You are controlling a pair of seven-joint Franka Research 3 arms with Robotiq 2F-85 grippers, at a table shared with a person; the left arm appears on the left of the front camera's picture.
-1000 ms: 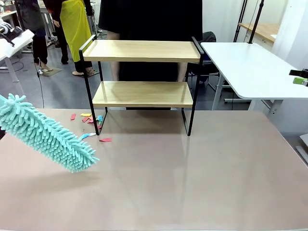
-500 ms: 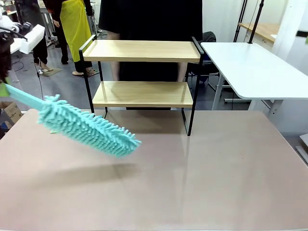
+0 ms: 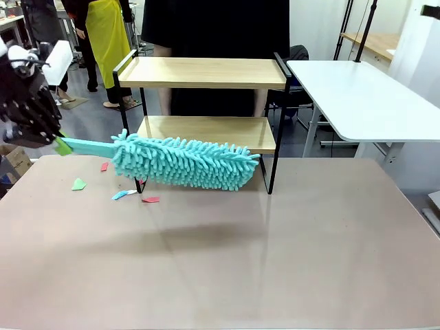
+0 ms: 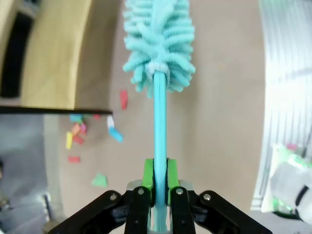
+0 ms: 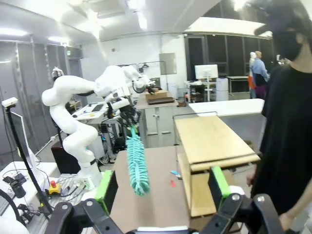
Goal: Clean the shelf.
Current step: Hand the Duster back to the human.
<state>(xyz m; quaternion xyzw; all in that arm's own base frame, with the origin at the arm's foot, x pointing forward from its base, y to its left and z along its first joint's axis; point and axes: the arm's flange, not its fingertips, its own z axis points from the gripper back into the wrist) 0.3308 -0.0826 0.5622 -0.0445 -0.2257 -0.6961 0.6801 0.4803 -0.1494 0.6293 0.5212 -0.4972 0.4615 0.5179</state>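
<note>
My left jaws [image 4: 156,183] are clamped on the teal handle of the duster [image 3: 182,161], whose long axis runs level across the desk [image 3: 275,261] toward my right. Its fluffy head hangs in front of the shelf's [image 3: 206,72] lower board, just outside the frame, so I judge the sweep must push away from me. Paper scraps [image 3: 130,194] lie by the near left leg. My right jaws [image 5: 163,192] stand wide, holding nothing, well off.

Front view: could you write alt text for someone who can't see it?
A robot's left gripper holds a fluffy teal duster level in front of the lower board of a two-tier wooden shelf. Coloured paper scraps lie on the table, and a person in black stands behind the shelf.
</note>
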